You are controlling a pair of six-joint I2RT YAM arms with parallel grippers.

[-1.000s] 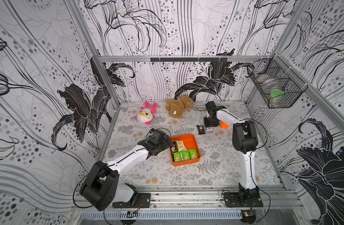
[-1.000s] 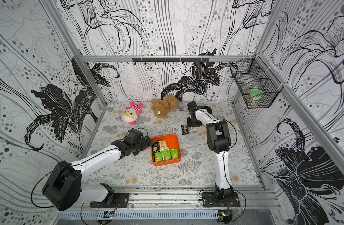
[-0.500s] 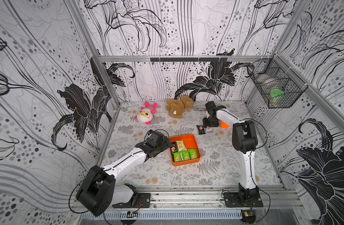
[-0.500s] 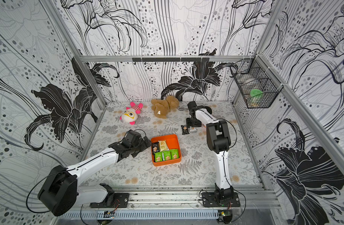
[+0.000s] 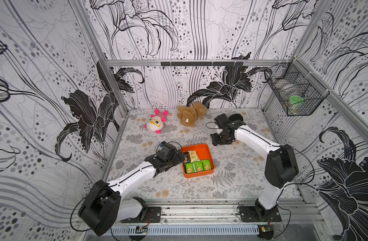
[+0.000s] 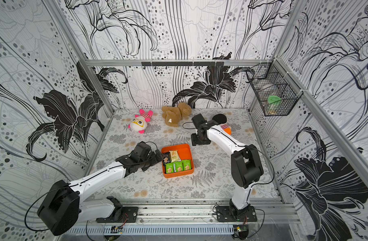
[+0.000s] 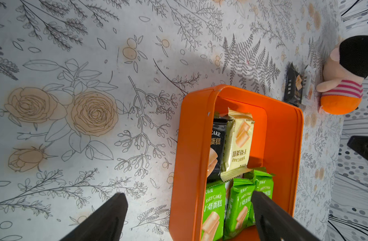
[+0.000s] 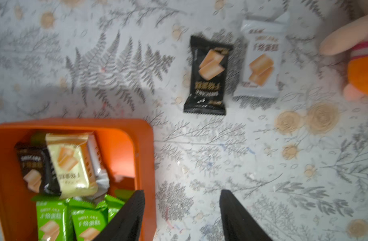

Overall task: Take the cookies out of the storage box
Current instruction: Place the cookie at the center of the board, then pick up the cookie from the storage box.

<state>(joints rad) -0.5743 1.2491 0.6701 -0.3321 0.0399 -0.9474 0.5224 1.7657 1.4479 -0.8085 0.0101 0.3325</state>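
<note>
Shallow square orange plastic storage box, rounded corners, low walls, sits mid-counter. Cookies are glossy foil packets with crimped ends. In the box: three green packets, one cream packet, one boxed black packet.

On the matte fern-and-rose printed counter: one loose black packet and one white packet, side by side, near a striped plush doll.

Lily-print walls.

Left end effector spread wide, astride the box wall, empty. Right end effector partly spread, empty, by the box corner.
</note>
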